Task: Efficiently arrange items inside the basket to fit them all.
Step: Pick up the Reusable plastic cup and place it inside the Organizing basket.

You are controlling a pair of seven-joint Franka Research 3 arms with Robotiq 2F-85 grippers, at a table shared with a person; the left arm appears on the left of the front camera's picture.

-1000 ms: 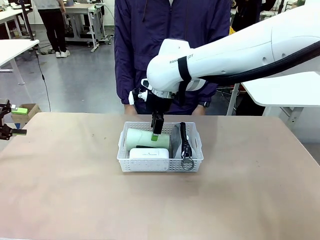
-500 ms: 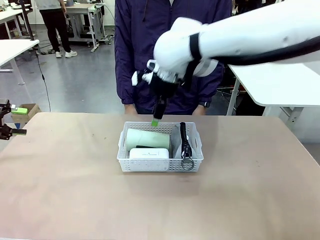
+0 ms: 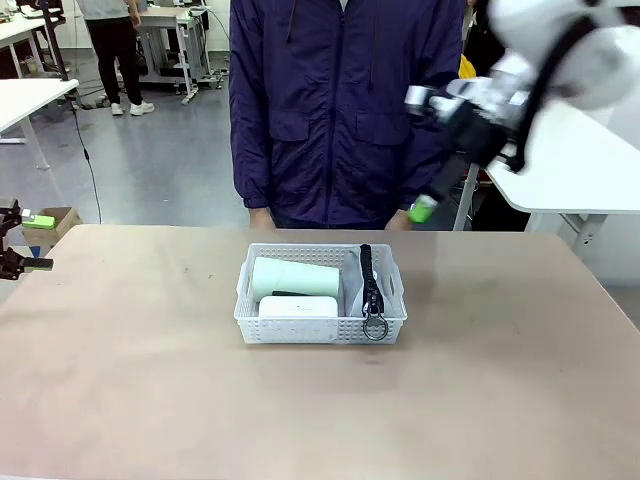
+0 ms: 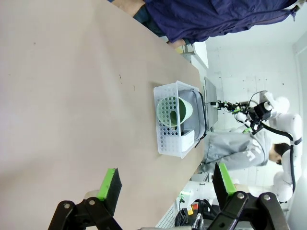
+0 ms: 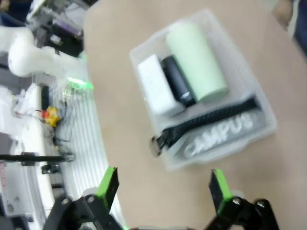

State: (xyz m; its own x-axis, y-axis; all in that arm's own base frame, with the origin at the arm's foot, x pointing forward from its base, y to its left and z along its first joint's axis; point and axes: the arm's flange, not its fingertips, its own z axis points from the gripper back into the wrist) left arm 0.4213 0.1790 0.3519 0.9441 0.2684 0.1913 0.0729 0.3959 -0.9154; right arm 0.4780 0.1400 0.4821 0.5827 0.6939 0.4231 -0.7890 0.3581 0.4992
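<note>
Matte tan table across the whole foreground, bare along the near edge. At mid-table, white lattice basket with all four items inside. Against its near wall, white rounded box; directly behind, a thin dark strip of small black stapler; farther back, pale green cup lying on its side, mouth toward the basket's left end. In the right part of the basket, grey pouch standing on edge, with black strap running front to back over it and metal ring hanging over the near wall. From above, in the right wrist view: box, stapler and cup side by side, touching; pouch with "CAMPUS" lettering along one long wall.

At the far left table edge, left gripper, low; in the left wrist view, green-padded fingers spread wide apart with nothing between, basket well ahead on the table.

Beyond the basket, upper right, right gripper, motion-blurred, raised well above the table and off to the basket's right; in the right wrist view, green pads wide apart, nothing held.

At the far edge, person in a dark blue jacket standing behind the basket.
</note>
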